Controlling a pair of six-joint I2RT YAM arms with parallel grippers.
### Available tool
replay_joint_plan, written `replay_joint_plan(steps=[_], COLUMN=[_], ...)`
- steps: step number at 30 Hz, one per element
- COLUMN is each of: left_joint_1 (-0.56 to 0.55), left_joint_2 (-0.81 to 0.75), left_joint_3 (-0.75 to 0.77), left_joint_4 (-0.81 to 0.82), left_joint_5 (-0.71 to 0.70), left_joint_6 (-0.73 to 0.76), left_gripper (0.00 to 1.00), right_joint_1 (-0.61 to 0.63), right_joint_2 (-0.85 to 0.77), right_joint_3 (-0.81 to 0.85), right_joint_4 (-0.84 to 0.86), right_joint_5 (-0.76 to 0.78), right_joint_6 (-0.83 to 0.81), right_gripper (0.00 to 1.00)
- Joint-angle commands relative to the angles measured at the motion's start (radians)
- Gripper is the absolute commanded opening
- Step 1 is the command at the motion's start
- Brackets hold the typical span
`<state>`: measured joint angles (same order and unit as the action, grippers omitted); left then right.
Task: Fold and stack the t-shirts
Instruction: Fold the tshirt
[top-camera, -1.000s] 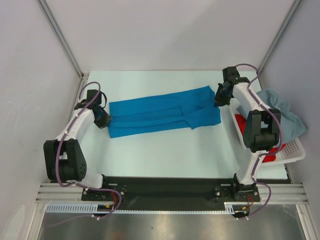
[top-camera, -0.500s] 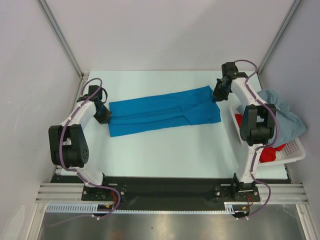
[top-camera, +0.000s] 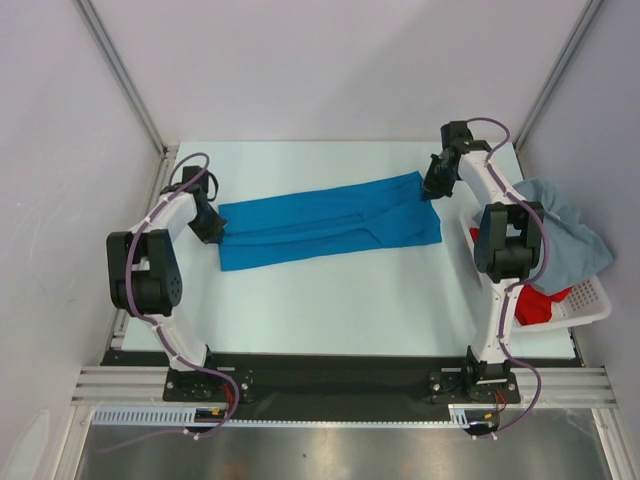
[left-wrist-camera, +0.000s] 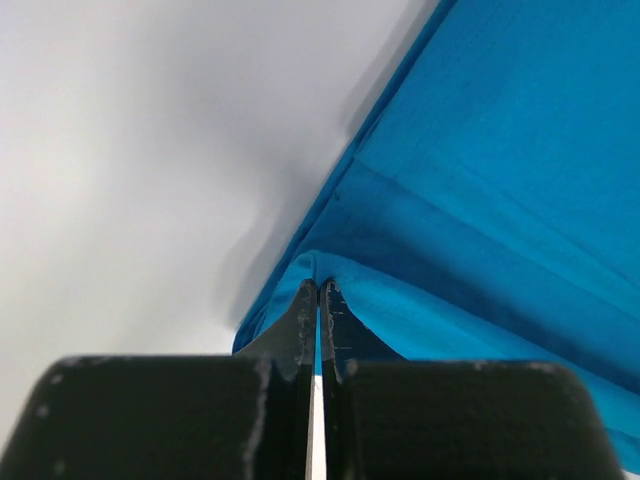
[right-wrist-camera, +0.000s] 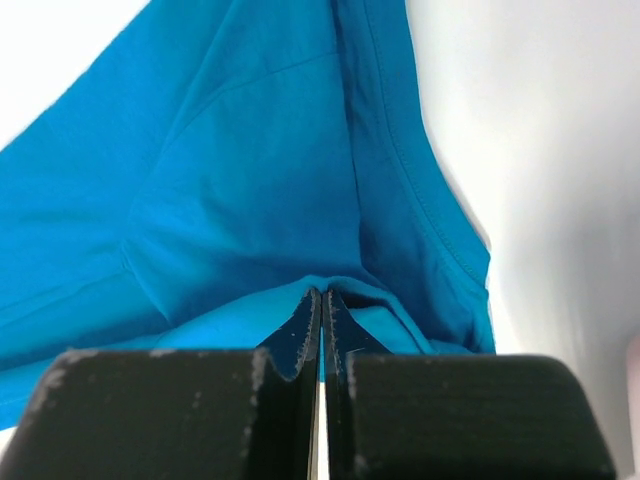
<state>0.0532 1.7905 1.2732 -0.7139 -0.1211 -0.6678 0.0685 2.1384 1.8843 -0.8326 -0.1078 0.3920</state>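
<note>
A: Entry one, red shirt (top-camera: 535, 305)?
B: Right of the top view. Mostly buried under the grey-blue shirt (top-camera: 570, 235) and the right arm (top-camera: 508, 250); basket (top-camera: 592, 308) wall screens its lower part.
A: Entry two, blue shirt (left-wrist-camera: 480, 200)?
B: Left wrist view: cut by the right edge. Tabletop (left-wrist-camera: 120, 150), upper left, blurred.

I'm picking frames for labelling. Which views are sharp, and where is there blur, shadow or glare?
Top view: sharp, evenly lit, blue shirt crisp. Left wrist: table soft and featureless, blurred shadow along the shirt's edge. Right wrist: shirt stitching sharp, table washed out bright.
</note>
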Motion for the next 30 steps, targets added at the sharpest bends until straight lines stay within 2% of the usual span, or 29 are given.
replay_joint_plan(steps=[1, 15, 20, 30], left_joint_1=[0.013, 0.013, 0.013, 0.013], left_joint_2=[0.024, 0.076, 0.092, 0.09], left_joint_3=[0.061, 0.075, 0.084, 0.078], left_joint_4=[-0.002, 0.005, 0.011, 0.025], left_joint_5=[-0.014, 0.001, 0.009, 0.015], left_joint_6=[0.028, 0.036, 0.048, 0.06], left_gripper=[0.0, 0.0, 0.06, 0.01], right_joint_1=[-0.006, -0.016, -0.018, -0.022], right_joint_2=[0.018, 0.057, 0.071, 0.078], right_joint_3=[0.058, 0.076, 0.075, 0.068], right_joint_4=[-0.01, -0.016, -0.017, -0.011], right_joint_5=[-0.006, -0.004, -0.004, 0.01], right_joint_6=[0.011, 0.019, 0.027, 0.034], right_gripper=[0.0, 0.0, 0.0, 0.0])
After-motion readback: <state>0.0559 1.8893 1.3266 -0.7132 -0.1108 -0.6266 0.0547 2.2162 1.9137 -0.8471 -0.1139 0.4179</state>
